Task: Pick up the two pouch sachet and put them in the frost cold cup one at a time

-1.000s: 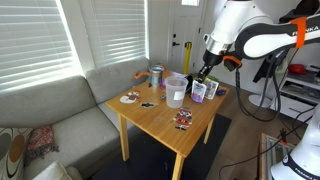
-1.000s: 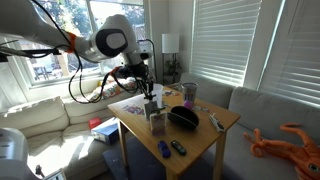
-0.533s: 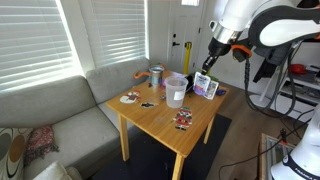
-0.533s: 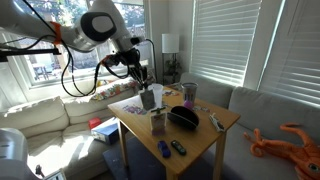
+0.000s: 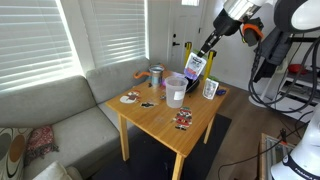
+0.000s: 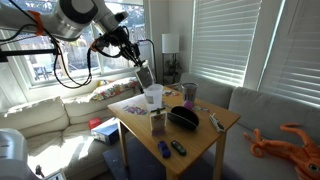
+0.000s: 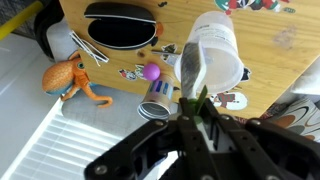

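My gripper [image 5: 204, 52] is shut on one pouch sachet [image 5: 196, 66] and holds it in the air, just above and beside the rim of the frosted cup [image 5: 175, 90]. In the other exterior view the gripper [image 6: 138, 64] holds this sachet [image 6: 144, 76] over the cup [image 6: 153, 96]. The second sachet [image 5: 210, 88] stands upright on the table near the cup; it also shows in an exterior view [image 6: 157, 123]. In the wrist view the held sachet [image 7: 190, 72] sticks out of the jaws [image 7: 195, 108] toward the cup [image 7: 222, 52].
On the wooden table [image 5: 165, 125] stand a silver-and-blue cup [image 5: 156, 76] and flat stickers [image 5: 183, 119]. A black glasses case [image 6: 183, 117] sits near the cup. A sofa [image 5: 70, 110] borders the table. An orange octopus toy [image 7: 70, 78] lies on it.
My gripper has risen higher with one sachet and moved toward the frosted cup. The second sachet stays on the table.
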